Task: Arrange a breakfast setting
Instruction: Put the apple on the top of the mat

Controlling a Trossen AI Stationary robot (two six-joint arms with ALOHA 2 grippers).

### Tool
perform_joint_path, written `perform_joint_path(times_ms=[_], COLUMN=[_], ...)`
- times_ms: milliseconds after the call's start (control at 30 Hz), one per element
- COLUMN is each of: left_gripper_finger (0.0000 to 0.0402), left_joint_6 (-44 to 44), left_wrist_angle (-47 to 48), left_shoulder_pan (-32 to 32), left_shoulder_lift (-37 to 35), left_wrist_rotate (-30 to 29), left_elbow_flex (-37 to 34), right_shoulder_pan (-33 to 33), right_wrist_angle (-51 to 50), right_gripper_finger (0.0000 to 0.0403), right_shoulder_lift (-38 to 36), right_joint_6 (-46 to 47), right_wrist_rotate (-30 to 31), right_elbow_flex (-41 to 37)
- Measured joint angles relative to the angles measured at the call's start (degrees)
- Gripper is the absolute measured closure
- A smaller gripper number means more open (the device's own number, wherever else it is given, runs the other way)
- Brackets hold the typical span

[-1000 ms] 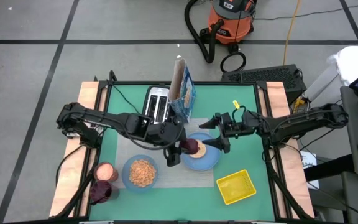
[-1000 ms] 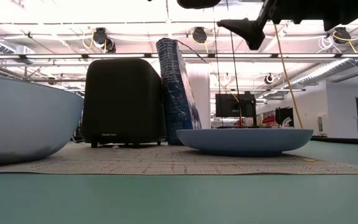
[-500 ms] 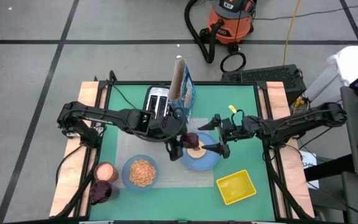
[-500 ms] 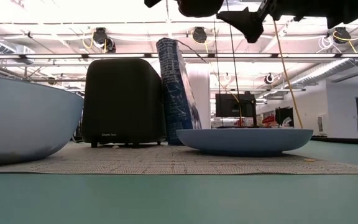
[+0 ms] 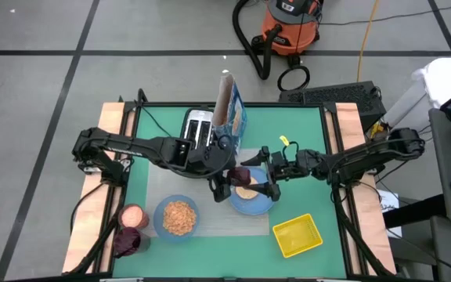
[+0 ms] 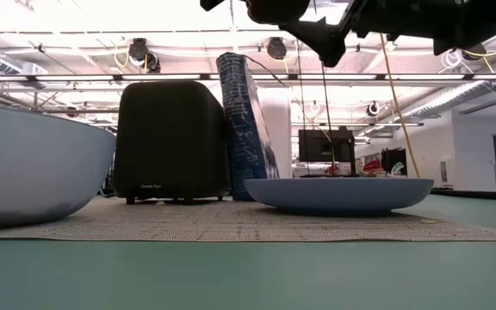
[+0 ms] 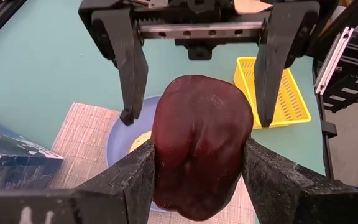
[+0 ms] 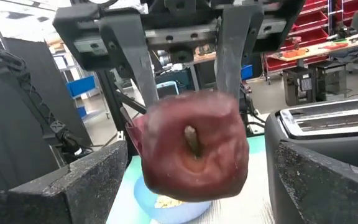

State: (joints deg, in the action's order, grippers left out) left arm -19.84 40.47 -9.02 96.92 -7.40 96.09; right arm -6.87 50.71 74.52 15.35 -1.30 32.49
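A dark red fruit [image 7: 201, 137] hangs above the light-blue plate [image 5: 261, 205], and my left gripper [image 7: 199, 155] is shut on it. A browned bagel [image 5: 247, 193] lies on the plate. My right gripper [image 8: 194, 186] faces the fruit [image 8: 191, 149] from the table's right. It is open, with a finger [image 7: 131, 68] on either side of the fruit and a gap to each. The plate and a light-blue bowl [image 5: 178, 217] of cereal rest on the grey mat [image 5: 214, 223]. A blue cereal box [image 5: 230, 116] stands upright behind them. My left gripper pinches the fruit's two opposite sides [image 7: 161, 155] between its two fingers. The fingers slant down from the table's left. The fruit is lifted clear above the plate, its stem hollow [image 8: 192, 142] turned toward the right gripper.
A black-and-silver toaster [image 5: 198, 131] stands at the far side beside the cereal box. A yellow square tray [image 5: 297, 235] lies at the near right. Two cups [image 5: 130, 227] stand at the near left corner.
My right gripper has moved toward the table's left, toward the fruit, and has rolled a little. Its open fingers now stand on either side of the fruit. The fruit stays lifted in my left gripper.
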Motion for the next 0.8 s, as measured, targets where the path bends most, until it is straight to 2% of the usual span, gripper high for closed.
perform_joint_path(times_ms=[333,433,700,800], left_gripper_finger=[0.0188,0.0188,0.0188,0.0187], left_joint_6=[0.01,0.02,0.15,0.15], left_wrist_angle=[0.02,0.1,0.15,0.15], left_shoulder_pan=[0.0,0.0,0.0,0.0], left_shoulder_lift=[0.02,0.02,0.04,0.04], left_wrist_rotate=[-0.02,-0.13,-0.16,-0.15], left_elbow_flex=[0.0,0.0,0.0,0.0], right_shoulder_pan=[0.0,0.0,0.0,0.0], right_wrist_angle=[2.14,2.14,1.95,1.63], right_gripper_finger=[0.0021,0.0051,0.0167,0.0191], right_shoulder_lift=[1.4,1.4,1.4,1.37], right_joint_6=[-0.02,0.01,0.03,0.0], right_wrist_rotate=[1.44,1.44,1.27,1.22], right_elbow_flex=[0.0,0.0,0.0,0.02])
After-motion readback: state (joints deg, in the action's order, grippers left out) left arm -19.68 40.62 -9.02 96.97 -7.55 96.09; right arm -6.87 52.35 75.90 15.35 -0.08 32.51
